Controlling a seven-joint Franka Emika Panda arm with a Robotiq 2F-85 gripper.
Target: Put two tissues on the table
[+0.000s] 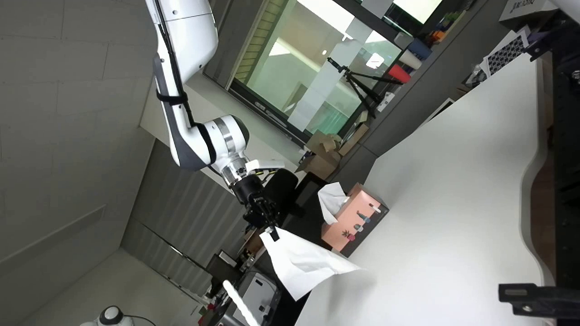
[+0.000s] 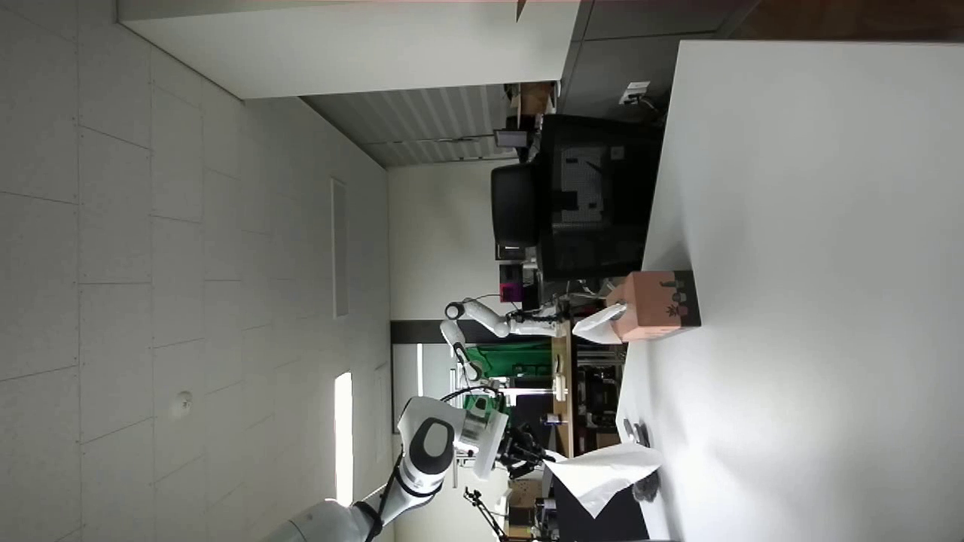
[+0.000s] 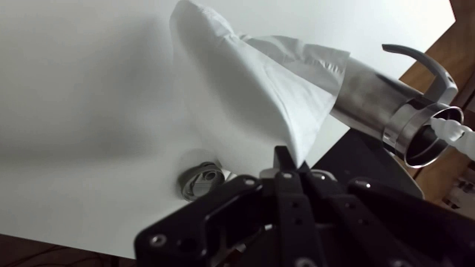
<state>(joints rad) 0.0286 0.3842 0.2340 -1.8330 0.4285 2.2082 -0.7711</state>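
Observation:
My gripper (image 1: 273, 233) is shut on the corner of a white tissue (image 1: 303, 265). The gripper (image 2: 548, 458) and the hanging tissue (image 2: 602, 473) also show in an exterior view. In the wrist view the fingertips (image 3: 292, 163) pinch the tissue (image 3: 256, 92), which spreads out from them. The table (image 1: 448, 181) lies below, with a faint shadow near the tissue's lower end. I cannot tell whether that end touches the table. A second tissue (image 1: 332, 201) sticks out of the salmon-pink box (image 1: 351, 222); it shows in both exterior views (image 2: 600, 325).
The box (image 2: 654, 305) stands at a table edge. In the wrist view a steel jug (image 3: 374, 100) with a grey handle is partly behind the tissue. A grey rolled strap-like object (image 3: 202, 181) lies on the table. A black panel (image 3: 356, 163) is beside the table's corner.

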